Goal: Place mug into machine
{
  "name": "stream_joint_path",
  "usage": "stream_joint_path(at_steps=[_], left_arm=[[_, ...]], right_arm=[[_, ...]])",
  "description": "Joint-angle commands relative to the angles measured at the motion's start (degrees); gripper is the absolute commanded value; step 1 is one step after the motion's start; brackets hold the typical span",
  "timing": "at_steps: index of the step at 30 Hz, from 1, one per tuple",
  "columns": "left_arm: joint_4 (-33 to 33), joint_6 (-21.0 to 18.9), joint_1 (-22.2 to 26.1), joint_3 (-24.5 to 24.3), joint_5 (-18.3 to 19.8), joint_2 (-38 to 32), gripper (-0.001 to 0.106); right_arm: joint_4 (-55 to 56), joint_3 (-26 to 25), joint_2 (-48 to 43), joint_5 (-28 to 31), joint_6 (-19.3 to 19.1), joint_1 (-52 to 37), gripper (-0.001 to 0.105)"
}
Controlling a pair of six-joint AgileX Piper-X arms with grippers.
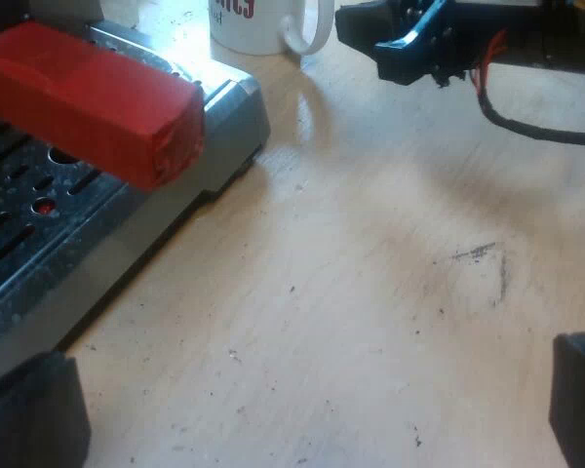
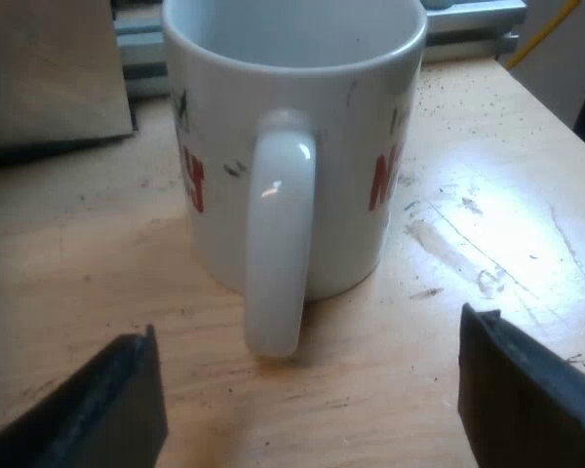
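A white mug with red lettering stands upright on the wooden table, its handle turned toward my right gripper. That gripper is open, one finger on each side of the handle and a little short of it, holding nothing. In the left wrist view the same mug stands beside the machine's drip tray, with the right gripper close to its handle. My left gripper is open over bare table near the tray. The holder's red handle end juts out over the tray.
The metal drip tray's corner lies close to the mug. The machine's metal side stands to the left of the mug, and a metal rail beyond it. Bare wooden tabletop spreads between my left fingers.
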Motion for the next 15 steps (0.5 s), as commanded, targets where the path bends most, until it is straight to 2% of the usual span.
stream_joint_path(at_steps=[1, 5, 7, 10, 15], left_arm=[[-0.9, -0.1, -0.3, -0.2, 0.1, -0.2, 0.105], [-0.9, -0.1, -0.3, -0.2, 0.1, -0.2, 0.105], [-0.9, -0.1, -0.3, -0.2, 0.1, -0.2, 0.105], [-0.9, -0.1, -0.3, -0.2, 0.1, -0.2, 0.105], [-0.9, -0.1, -0.3, -0.2, 0.1, -0.2, 0.105]], right_arm=[[-4.1, 0.1, 2.7, 0.4, -0.2, -2.1, 0.066], [-5.7, 0.1, 3.7, -4.9, -0.5, -5.4, 0.065], [-6.5, -0.1, 3.8, -8.0, -1.4, -7.4, 0.061], [-8.5, -0.1, 3.8, -10.2, -3.8, -9.3, 0.055], [-9.0, -0.2, 3.8, -13.8, -4.9, -13.1, 0.055]])
